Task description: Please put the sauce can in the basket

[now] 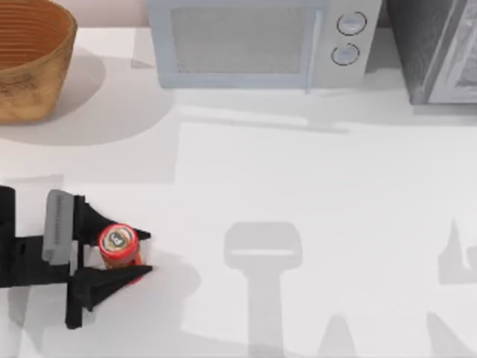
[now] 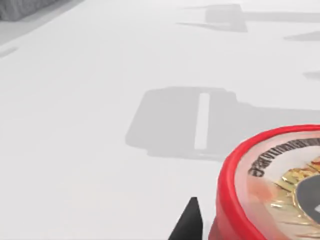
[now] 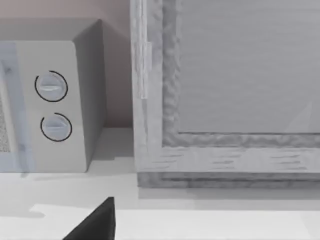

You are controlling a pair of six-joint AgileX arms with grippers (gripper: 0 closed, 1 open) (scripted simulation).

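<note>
At the table's near-left, our left gripper (image 1: 141, 253) has its fingers set either side of the upright sauce can (image 1: 118, 245); basket (image 1: 30, 63) far-left

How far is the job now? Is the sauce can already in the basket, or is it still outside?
Done: the left gripper has reached the sauce can at the table's front left, one finger on each side of it. In hand: the grasp, though whether the fingers already clamp the can is unclear. Left: lifting the can, carrying it to the basket at the back left corner, and releasing it there. The basket holds no can yet.
</note>
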